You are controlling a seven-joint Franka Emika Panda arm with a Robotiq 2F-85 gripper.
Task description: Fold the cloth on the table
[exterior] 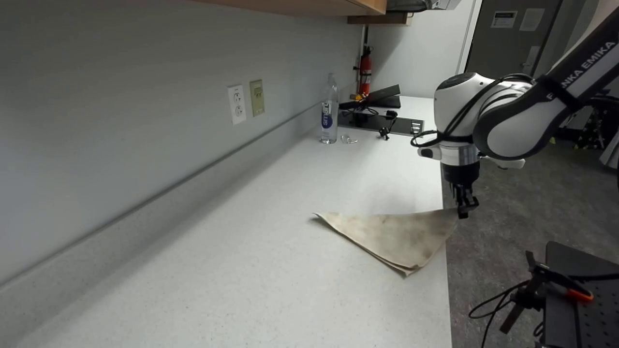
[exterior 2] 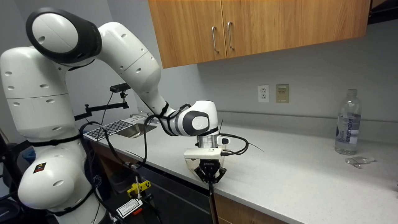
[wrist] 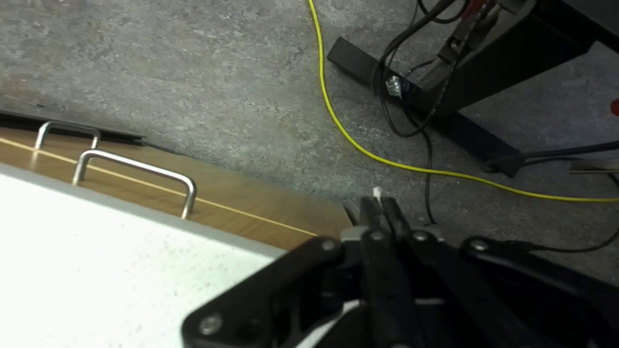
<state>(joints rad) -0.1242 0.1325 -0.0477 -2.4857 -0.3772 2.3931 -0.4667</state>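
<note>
The beige cloth (exterior: 391, 234) lies near the front edge of the white table (exterior: 217, 285). It has a roughly triangular outline with faint brown stains, and its near corner shows two layers. Its right corner is drawn out to my gripper (exterior: 463, 212) at the table's edge. The gripper also shows in an exterior view (exterior 2: 210, 186), where it hides most of the cloth (exterior 2: 192, 165). In the wrist view the fingertips (wrist: 379, 200) are closed with a small pale bit of cloth (wrist: 376, 192) between them. The rest of the cloth is hidden there.
A water bottle (exterior: 330, 113) stands by the wall, with a small clear object (exterior: 348, 139) beside it. Cables and a dark panel (exterior: 382, 123) lie farther back. Drawer handles (wrist: 135, 166) stick out below the table edge. A sink (exterior 2: 135, 130) is behind the arm.
</note>
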